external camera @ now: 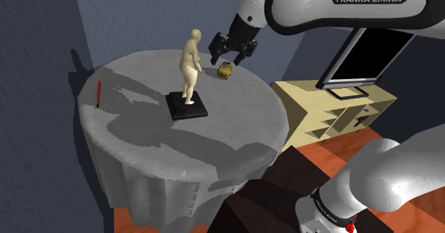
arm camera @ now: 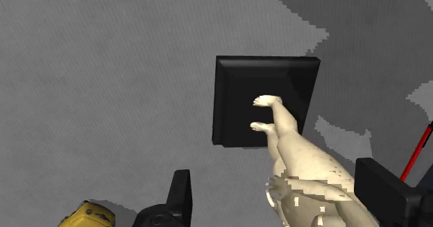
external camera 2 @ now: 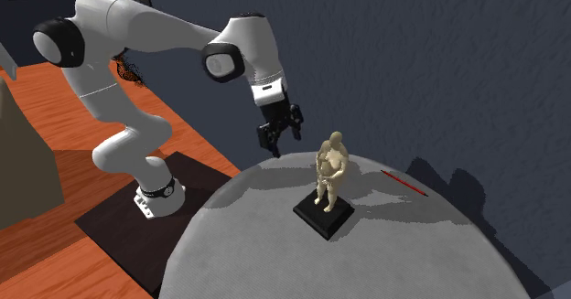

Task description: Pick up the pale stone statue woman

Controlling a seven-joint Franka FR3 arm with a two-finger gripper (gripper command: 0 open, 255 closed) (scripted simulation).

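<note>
White arm (external camera: 321,11) lettered FRANKA EMIKA, apparently all-black hand (external camera: 229,58).

One statue (external camera: 190,68), one red stick (external camera: 98,94), one yellow object (external camera: 224,70)

A round table (external camera: 135,149) draped in grey cloth carries a pale beige statue of a standing woman (external camera: 190,64), upright on its black square base (external camera: 187,107). A small yellow boxy object (external camera: 224,70) lies near that base. A thin red stick (external camera: 98,93) lies well apart from the base, toward the table's rim.

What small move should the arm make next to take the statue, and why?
Probably ease the open gripper down and toward the statue. It hovers near head height beside the upright figure, and the wrist view shows the torso between fingers that do not touch it.
</note>
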